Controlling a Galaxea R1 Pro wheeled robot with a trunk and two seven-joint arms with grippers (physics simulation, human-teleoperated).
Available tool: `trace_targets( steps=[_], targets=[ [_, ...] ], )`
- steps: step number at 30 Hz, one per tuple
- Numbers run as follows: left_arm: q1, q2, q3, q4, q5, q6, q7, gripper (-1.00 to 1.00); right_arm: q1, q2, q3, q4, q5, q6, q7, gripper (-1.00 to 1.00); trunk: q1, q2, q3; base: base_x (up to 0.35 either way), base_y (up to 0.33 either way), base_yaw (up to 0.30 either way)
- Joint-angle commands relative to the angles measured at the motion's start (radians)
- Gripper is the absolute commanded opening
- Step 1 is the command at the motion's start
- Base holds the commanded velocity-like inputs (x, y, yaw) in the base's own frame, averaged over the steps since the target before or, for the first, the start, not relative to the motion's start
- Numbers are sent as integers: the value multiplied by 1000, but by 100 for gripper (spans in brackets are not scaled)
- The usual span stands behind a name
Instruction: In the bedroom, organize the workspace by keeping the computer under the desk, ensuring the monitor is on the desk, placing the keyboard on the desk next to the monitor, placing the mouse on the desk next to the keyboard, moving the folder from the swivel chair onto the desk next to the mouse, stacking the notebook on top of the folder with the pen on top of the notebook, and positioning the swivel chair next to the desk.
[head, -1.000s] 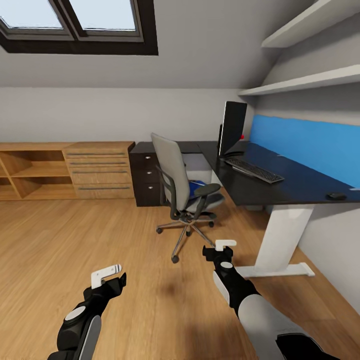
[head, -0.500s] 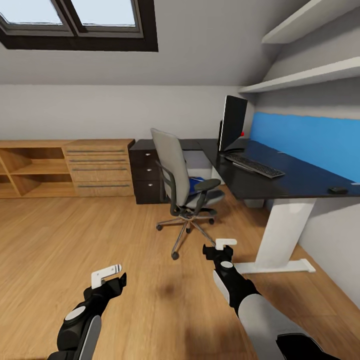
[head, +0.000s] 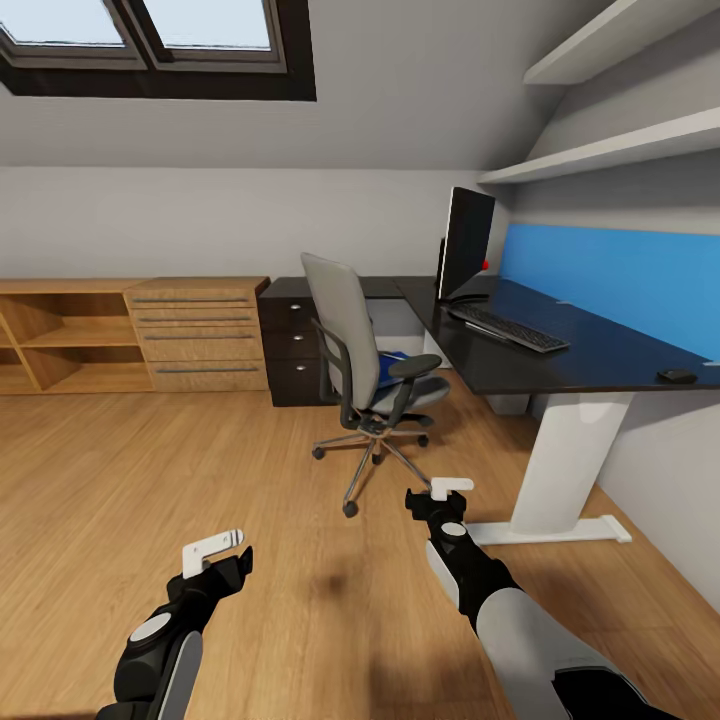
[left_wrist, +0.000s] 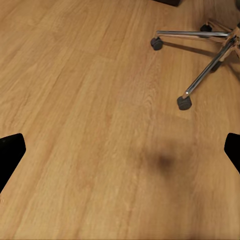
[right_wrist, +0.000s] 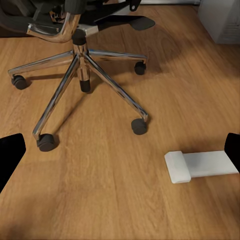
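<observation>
Right hand (head: 441, 495) spread wide, empty; swivel chair (head: 365, 372) just ahead, blue folder (head: 391, 369) on its seat.

The chair (head: 365, 375) is standing left of the desk (head: 560, 355), folder (head: 392, 366) lying on its seat; monitor (head: 466, 243) and keyboard (head: 508, 328) are sitting on the desk.

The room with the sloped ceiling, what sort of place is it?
Probably an attic room used as a home office: a skylight in the slanted ceiling, a black desk carrying a monitor and keyboard, and a swivel chair on the wood floor.
</observation>
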Motion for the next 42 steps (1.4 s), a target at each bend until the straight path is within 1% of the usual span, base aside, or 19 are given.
trace_targets(
  steps=[1,8,15,19,26,32,36,40,42],
  targets=[
    [-1,0,1,-1,10,4,7,100,-1,0,-1,1,8,-1,-5,100,0,0,-1,0,0,0],
    [0,3,1,8,10,4,6,100,-1,0,-1,3,8,-2,-4,100,0,0,-1,57,0,0],
    [0,4,2,14,6,3,7,100,0,0,-1,7,8,-5,-3,100,0,0,-1,308,-44,0],
    [0,4,2,14,6,3,7,100,1,0,0,10,9,-35,-3,100,0,0,-1,319,-127,0],
    [0,4,2,13,6,2,6,100,-4,0,-4,54,7,-48,-5,100,0,0,-1,308,-136,0],
    [0,4,2,12,8,2,6,100,-47,0,-5,70,2,-50,-30,100,0,0,-1,138,-69,0],
    [0,5,2,11,8,2,6,100,-56,0,-7,77,0,-51,-40,100,0,0,-1,32,-16,0],
    [0,5,3,11,7,1,6,100,-61,0,-21,120,-27,-54,-44,100,0,0,-1,13,-6,0],
    [0,6,3,11,7,-1,6,100,-61,0,-27,139,-52,-63,-45,100,0,0,-1,67,-11,0]
  ],
)
